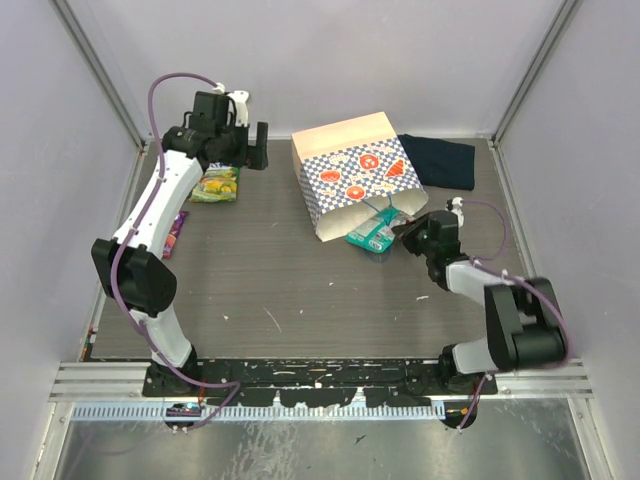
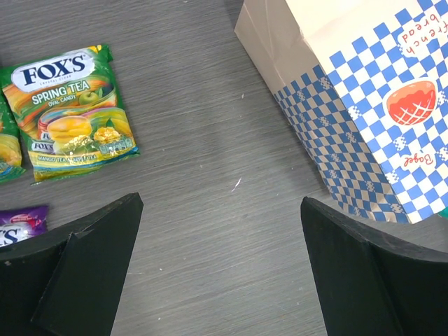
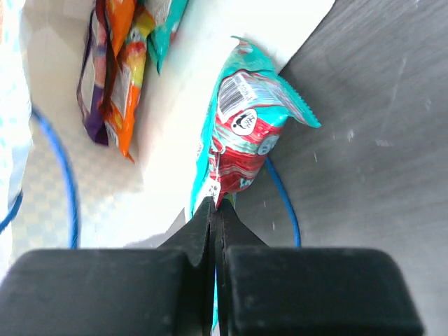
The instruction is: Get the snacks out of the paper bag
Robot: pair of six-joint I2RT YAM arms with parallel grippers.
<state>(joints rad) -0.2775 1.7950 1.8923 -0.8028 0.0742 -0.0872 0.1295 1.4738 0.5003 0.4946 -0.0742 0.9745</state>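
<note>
Right gripper (image 3: 213, 210) is pinched shut on the edge of the teal pouch (image 3: 245, 140), at the mouth of the paper bag (image 1: 355, 175) — mid-pull (more snacks (image 3: 115, 63) inside). Next it probably needs a steady drag onto the table (image 1: 280, 290).

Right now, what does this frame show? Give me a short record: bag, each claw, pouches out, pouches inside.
paper bag: lying on its side, mouth toward the right arm
right claw: shut on the edge of the teal pouch, at the bag's mouth
left claw: open, holding nothing, beside the bag
out on the table: green-yellow pouch and purple pouch, both on the left side
inside the bag: orange pouch, with others beside it
other: navy cloth behind the bag
</note>
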